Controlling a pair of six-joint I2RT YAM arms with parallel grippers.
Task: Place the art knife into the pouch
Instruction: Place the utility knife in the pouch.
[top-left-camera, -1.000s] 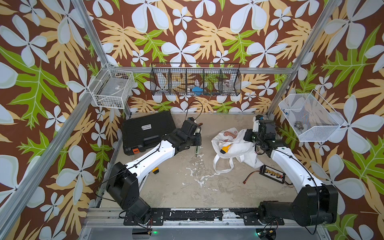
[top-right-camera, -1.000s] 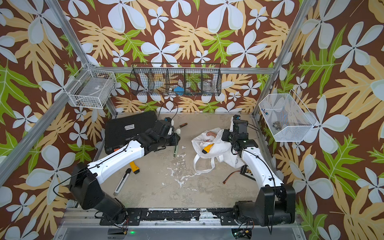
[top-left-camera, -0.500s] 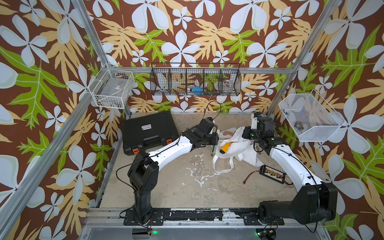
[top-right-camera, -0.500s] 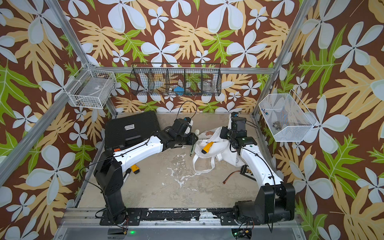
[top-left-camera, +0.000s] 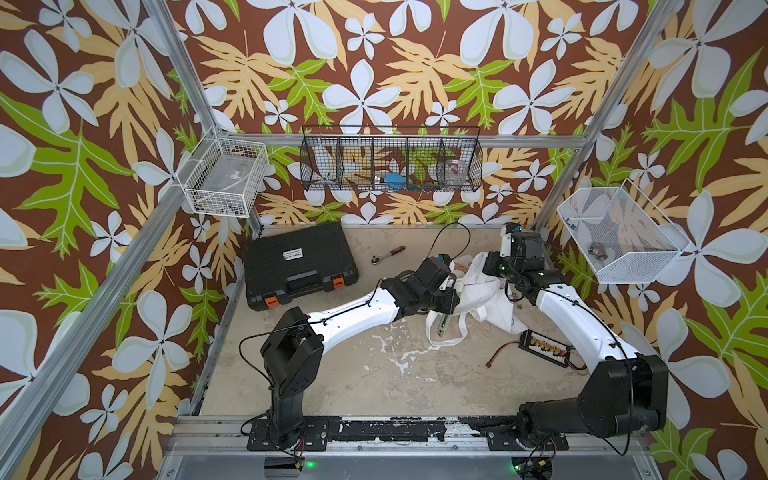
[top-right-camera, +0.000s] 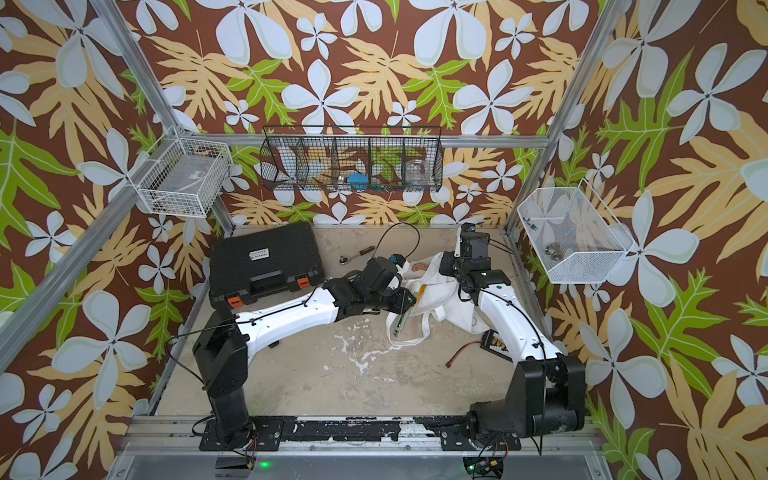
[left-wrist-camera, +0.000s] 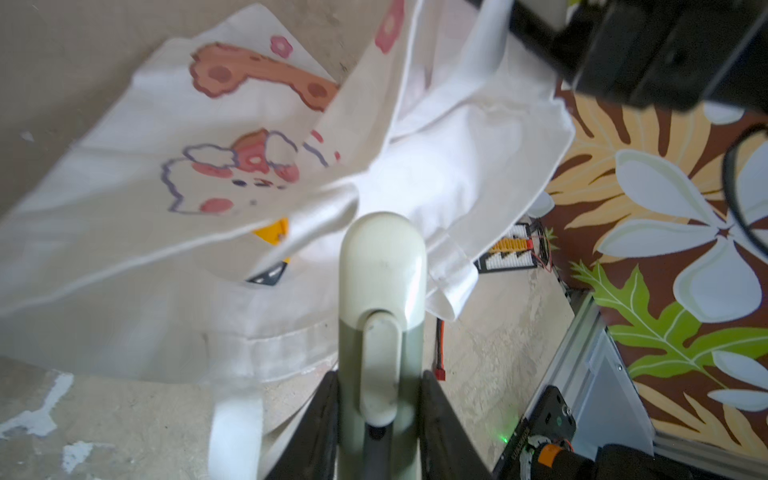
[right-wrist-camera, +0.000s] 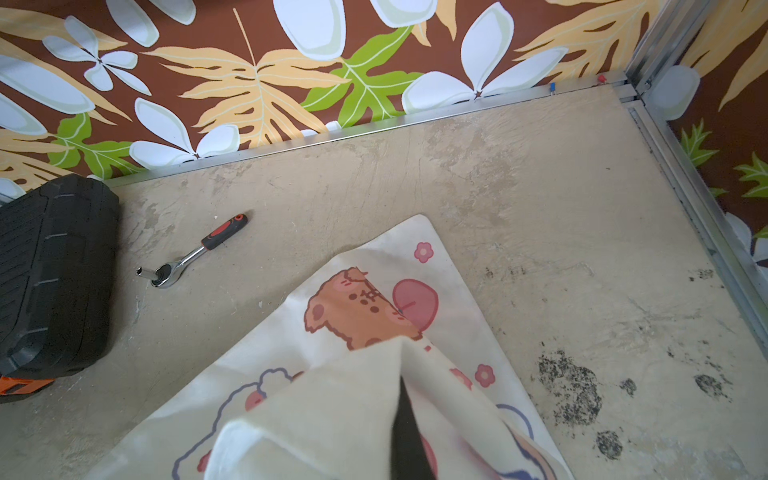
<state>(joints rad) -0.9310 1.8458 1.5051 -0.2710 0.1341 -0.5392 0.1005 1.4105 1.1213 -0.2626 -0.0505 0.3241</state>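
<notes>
Left hand (left-wrist-camera: 380, 399) pinches the art knife (left-wrist-camera: 382, 266) at the pouch (left-wrist-camera: 449, 166) mouth. Right hand (right-wrist-camera: 403, 415), at two o'clock on the surface (top-left-camera: 374, 374), is pressed together on pouch cloth.

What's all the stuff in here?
pouch: one, white with pink cartoons, just right of the table's middle
art knife: one, cream and grey-green, held by the pouch's opening
yellow thing: one, yellow and black, inside the pouch
tool case: one, black with orange latches, far left
ratchet wrench: one, silver with red-black handle, between case and pouch
connector board: one, black with yellow plugs, right of the pouch
white baskets: two, white, left and right walls
black basket: one, black, back wall
left hand: one, black, shut on the art knife
right hand: one, black, pinching the pouch
</notes>
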